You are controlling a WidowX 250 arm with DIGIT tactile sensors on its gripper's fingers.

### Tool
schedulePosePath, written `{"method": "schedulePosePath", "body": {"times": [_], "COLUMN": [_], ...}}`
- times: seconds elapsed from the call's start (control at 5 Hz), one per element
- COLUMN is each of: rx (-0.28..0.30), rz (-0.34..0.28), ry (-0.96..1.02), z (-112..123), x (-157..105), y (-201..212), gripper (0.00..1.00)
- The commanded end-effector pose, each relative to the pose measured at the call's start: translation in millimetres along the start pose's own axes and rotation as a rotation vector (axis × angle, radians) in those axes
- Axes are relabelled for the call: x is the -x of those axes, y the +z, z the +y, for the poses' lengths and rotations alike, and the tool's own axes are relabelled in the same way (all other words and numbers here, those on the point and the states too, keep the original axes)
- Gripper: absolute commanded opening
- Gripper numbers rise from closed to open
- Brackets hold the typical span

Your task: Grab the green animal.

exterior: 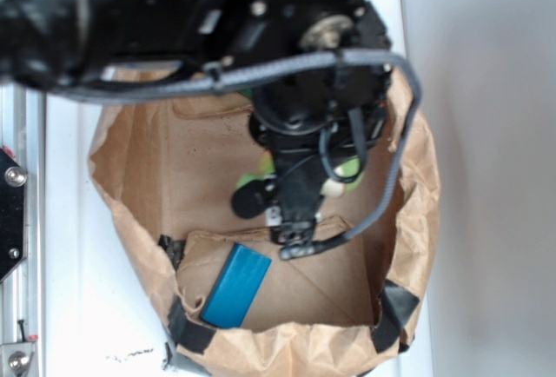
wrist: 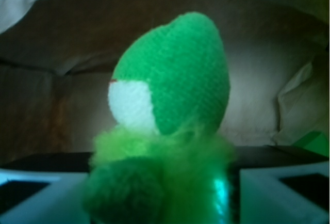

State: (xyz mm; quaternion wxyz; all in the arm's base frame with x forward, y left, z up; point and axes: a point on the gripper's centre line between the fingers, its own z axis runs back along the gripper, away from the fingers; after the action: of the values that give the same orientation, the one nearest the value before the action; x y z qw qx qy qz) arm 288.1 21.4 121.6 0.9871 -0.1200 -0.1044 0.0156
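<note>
My arm reaches in from the top of the exterior frame, its black housing filling the upper edge, and drops straight down into an open brown paper bag (exterior: pixel 417 177) lying on a white surface (exterior: pixel 69 221). My hand (exterior: pixel 295 199) sits at the centre of that frame, pointed down toward the bag's floor, a grey cable (exterior: pixel 391 177) looping from the arm around its right side.

The green animal (wrist: pixel 175 105) is right at my hand. In the exterior view only slivers of yellow-green show on either side of the black wrist, at mid-frame. In the wrist view the toy fills the centre: a knitted green head with a white patch on its left, fuzzy yellow-green fluff below, and a darker green pom at the bottom left. My two pale fingers (wrist: pixel 278 193) stand in the lower corners of that frame, one on each side of the fluffy body, pressed close against it; the toy sits pinched between them.

A flat blue block (exterior: pixel 236 286) lies on the bag floor in the lower left of the exterior frame, apart from my hand. Black tape (exterior: pixel 393 312) patches the bag's lower rim.
</note>
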Motion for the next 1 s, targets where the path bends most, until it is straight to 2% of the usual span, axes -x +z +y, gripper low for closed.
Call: {"method": "schedulePosePath", "body": {"times": [0.0,0.2,0.4,0.8], "rx": [-0.133,-0.137,-0.177,-0.158], "rz": [-0.019,-0.020,-0.054,-0.077], "ry": [0.043,0.047,0.056,0.019], "z": [6,5,-4,-18], "x": [4,9,11,12], "y": [35,45,53,67], "gripper": [0.00,0.00,0.00,0.00]}}
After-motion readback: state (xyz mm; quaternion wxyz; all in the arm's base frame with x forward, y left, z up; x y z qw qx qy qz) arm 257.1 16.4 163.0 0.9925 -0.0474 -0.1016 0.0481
